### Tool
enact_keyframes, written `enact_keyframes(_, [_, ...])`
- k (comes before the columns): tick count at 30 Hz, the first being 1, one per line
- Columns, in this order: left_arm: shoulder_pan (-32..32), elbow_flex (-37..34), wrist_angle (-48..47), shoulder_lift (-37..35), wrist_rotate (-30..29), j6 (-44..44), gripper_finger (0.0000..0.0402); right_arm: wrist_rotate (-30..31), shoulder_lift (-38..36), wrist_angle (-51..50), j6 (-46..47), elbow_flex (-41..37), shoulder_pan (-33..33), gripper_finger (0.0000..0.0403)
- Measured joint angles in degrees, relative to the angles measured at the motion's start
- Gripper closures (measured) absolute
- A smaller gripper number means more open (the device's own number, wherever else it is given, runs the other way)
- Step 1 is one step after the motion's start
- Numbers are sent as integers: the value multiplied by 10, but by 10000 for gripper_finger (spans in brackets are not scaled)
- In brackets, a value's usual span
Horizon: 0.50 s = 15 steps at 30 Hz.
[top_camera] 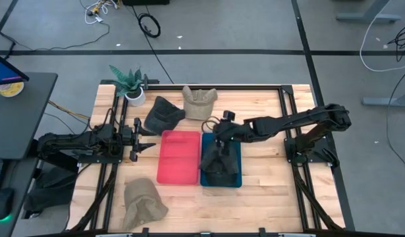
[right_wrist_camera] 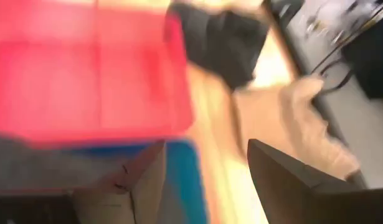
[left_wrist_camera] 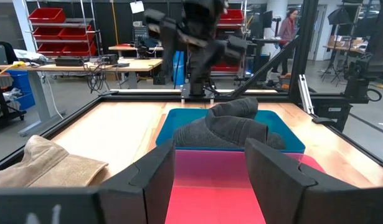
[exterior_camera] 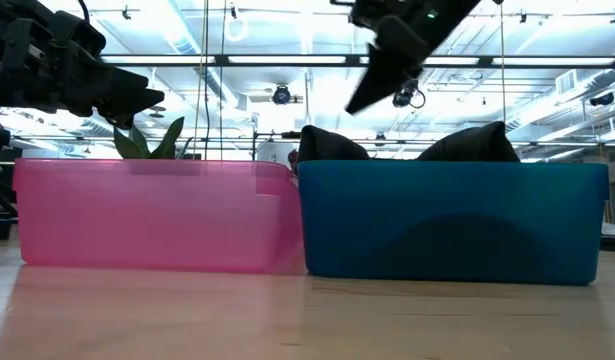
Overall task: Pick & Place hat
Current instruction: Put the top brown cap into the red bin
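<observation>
A dark hat (top_camera: 220, 162) lies in the blue bin (top_camera: 236, 181), with the right gripper (top_camera: 221, 133) held above it, fingers spread and empty. The placing step appears finished. Next, another hat (top_camera: 163, 114) beyond the red bin (top_camera: 178, 158) would be approached. The left gripper (top_camera: 146, 137) waits open beside the red bin.

The pale butcher-block wooden table (top_camera: 268, 197) has a smooth, lightly sheened finish, with matt black metal rails (top_camera: 296, 141) framing it. The pink translucent plastic bin (exterior_camera: 152, 212) and the blue plastic bin (exterior_camera: 452, 220) look smooth and slightly glossy. The dark grey hat (left_wrist_camera: 231, 124) in the blue bin is soft matt cloth, and the tan hat (left_wrist_camera: 45, 165) looks like coarser ribbed fabric.
</observation>
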Motion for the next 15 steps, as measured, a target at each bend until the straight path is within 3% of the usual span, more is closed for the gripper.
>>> enact_keyframes(10, [0,0,0,0,0,0,204,18,-3,139,-79,0,-24,174])
enact_keyframes(15, [0,0,0,0,0,0,204,19,-3,188,-71,0,-37,174])
